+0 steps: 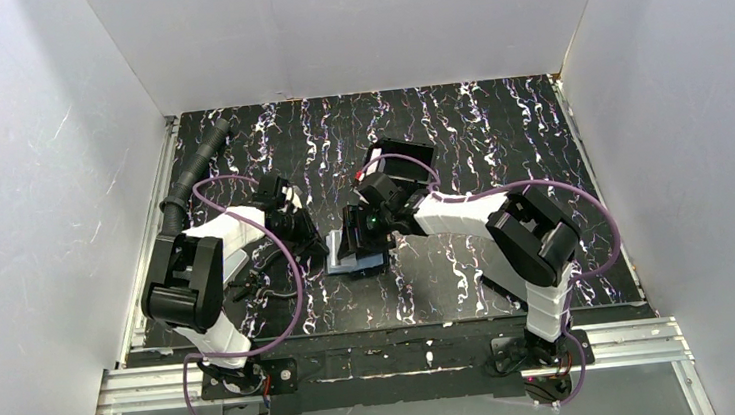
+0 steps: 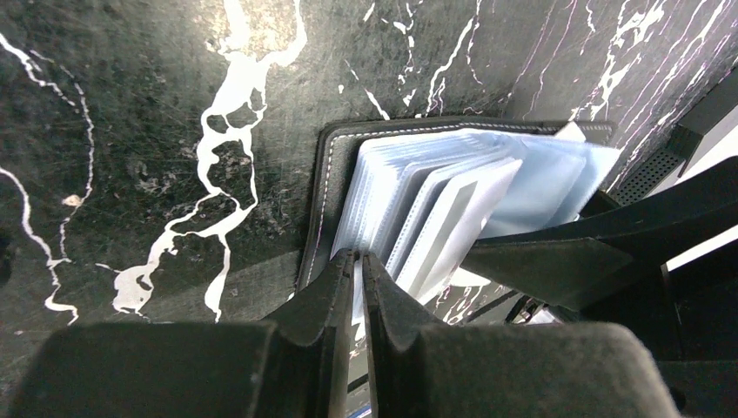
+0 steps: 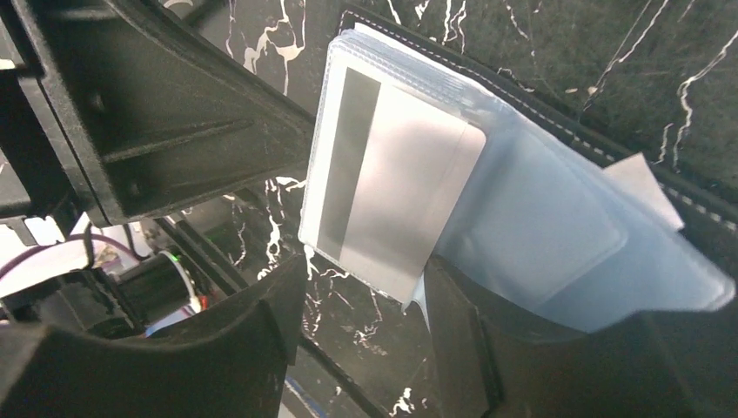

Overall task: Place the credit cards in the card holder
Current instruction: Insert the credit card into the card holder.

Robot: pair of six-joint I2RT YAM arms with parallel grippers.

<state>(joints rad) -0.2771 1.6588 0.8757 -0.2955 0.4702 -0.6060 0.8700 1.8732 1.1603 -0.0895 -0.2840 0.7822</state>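
Two pairs of jaws meet one open card holder [image 2: 326, 174]: left jaws pressed together, pinching one clear sleeve [image 2: 358, 209]; right jaws spread about the corner of one silver card [image 3: 392, 183] half-pocketed. Holder rests on the worktop [image 2: 130, 104].

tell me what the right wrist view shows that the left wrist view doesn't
Only the right wrist view: the flat face of a silver card with a dark stripe, lying over the sleeves, its lower corner between the fingers of the open right hand.
Only the left wrist view: the sleeves fanned edge-on, and the left hand pinched shut on one sleeve's edge.
Both: the open card holder with pale blue sleeves, on the black marbled table.
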